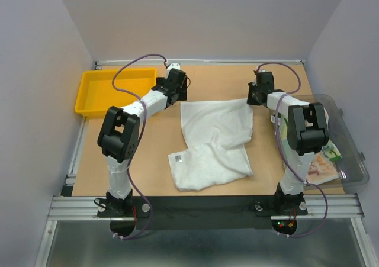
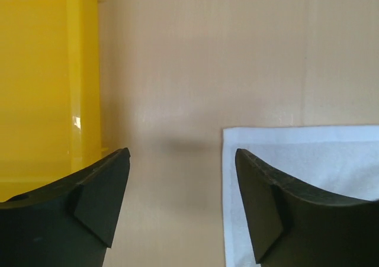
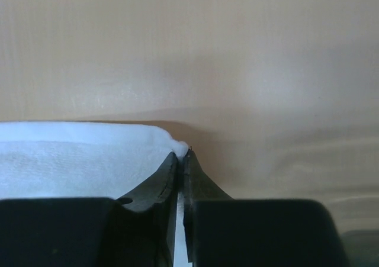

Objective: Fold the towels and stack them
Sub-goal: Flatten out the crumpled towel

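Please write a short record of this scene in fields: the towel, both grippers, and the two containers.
white towel: lies on the table, rumpled, not neatly folded
left gripper: open, holds nothing, at the towel's far left corner
right gripper: shut on the towel's far right corner
yellow tray: far left corner of the table
clear bin: right edge, printed cloth inside

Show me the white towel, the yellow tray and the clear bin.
white towel [image 1: 216, 124], top view, upper folded layer
yellow tray [image 1: 112, 89], top view, bare floor
clear bin [image 1: 349, 153], top view, bare floor near right wall
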Available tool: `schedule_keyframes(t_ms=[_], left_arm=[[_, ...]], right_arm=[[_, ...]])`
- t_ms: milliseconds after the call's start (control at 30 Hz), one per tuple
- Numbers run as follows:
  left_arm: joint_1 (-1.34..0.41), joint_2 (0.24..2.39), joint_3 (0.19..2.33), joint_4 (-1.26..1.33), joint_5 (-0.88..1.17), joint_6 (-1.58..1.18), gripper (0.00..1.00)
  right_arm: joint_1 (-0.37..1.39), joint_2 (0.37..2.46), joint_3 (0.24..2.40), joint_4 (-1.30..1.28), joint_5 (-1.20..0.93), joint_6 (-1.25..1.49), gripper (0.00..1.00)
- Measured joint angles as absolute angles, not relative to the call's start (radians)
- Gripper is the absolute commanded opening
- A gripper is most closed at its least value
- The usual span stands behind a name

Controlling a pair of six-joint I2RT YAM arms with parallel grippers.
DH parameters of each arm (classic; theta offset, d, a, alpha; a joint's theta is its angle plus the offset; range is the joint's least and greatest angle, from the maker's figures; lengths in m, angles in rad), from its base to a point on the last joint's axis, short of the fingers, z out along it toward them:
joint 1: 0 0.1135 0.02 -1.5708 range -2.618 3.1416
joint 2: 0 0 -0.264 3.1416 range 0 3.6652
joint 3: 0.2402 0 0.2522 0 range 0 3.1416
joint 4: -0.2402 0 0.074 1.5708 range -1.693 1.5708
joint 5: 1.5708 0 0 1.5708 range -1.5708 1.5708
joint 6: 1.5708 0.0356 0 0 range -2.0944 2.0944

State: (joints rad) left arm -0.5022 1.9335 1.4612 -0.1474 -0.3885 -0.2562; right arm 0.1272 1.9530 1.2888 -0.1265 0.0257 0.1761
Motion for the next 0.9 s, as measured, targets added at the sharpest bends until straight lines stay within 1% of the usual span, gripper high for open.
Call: schedule_keyframes(t_ms=[33, 67, 167, 233, 300, 600, 733, 900], left_arm=[[-0.496, 1.945, 1.467, -0.147, -0.385, -0.256, 0.94], [-0.488, 1.952, 1.467, -0.146, -0.373, -0.257, 0.95], [-0.471, 1.956, 1.467, -0.145, -0.341, -0.256, 0.95], [-0.47, 1.956, 1.467, -0.137, -0.312, -0.261, 0.95], [-0.471, 1.958, 1.466, -0.131, -0.286, -0.267, 0.95], [-0.477, 2.054, 1.466, -0.096, -0.195, -0.281, 0.95], [-0.477, 2.099, 1.467, -0.096, -0.184, -0.281, 0.95], [-0.477, 2.1, 1.469, -0.095, -0.164, -0.286, 0.95]], right_arm=[[0.12, 1.953, 1.294, -0.129, 0.024, 0.173, 0.3], [0.118, 1.953, 1.297, -0.128, 0.022, 0.159, 0.38], [0.118, 1.953, 1.304, -0.131, 0.019, 0.136, 0.4], [0.118, 1.953, 1.308, -0.133, 0.019, 0.117, 0.46], [0.119, 1.955, 1.318, -0.14, 0.022, 0.095, 0.49], [0.119, 2.042, 1.433, -0.159, 0.047, 0.045, 0.5], [0.119, 2.075, 1.445, -0.174, 0.044, 0.041, 0.51], [0.119, 2.085, 1.445, -0.195, 0.035, 0.042, 0.51]])
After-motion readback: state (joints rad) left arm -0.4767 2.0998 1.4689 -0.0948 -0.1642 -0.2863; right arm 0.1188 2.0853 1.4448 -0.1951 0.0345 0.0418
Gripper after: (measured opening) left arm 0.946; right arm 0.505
